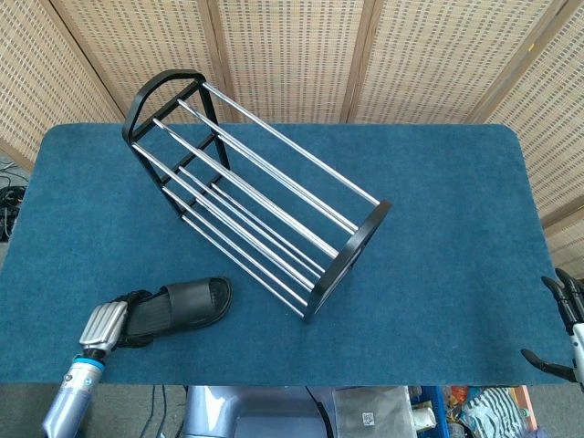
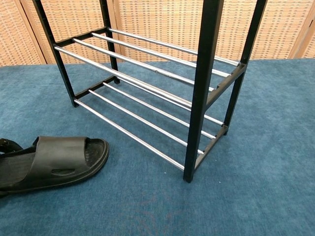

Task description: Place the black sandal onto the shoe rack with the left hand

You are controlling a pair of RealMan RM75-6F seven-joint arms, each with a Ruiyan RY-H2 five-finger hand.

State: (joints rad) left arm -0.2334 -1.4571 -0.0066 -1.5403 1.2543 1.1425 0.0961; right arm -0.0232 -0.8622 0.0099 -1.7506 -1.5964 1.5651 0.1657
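Note:
The black sandal (image 1: 189,303) lies flat on the blue table cover, toe pointing right toward the shoe rack (image 1: 256,197). My left hand (image 1: 117,318) has its fingers curled over the sandal's heel end and holds it. In the chest view the sandal (image 2: 55,160) is at the lower left, with a dark fingertip (image 2: 8,145) on its heel; the rack (image 2: 147,98) stands just behind and to the right. The rack is black-framed with chrome bars in three tiers. My right hand (image 1: 566,330) hangs off the table's right edge, fingers apart, holding nothing.
The blue table cover (image 1: 438,210) runs wide to the right of the rack. Wicker screen panels (image 1: 292,55) stand behind the table. The rack's near black end post (image 2: 202,98) rises in the middle of the chest view.

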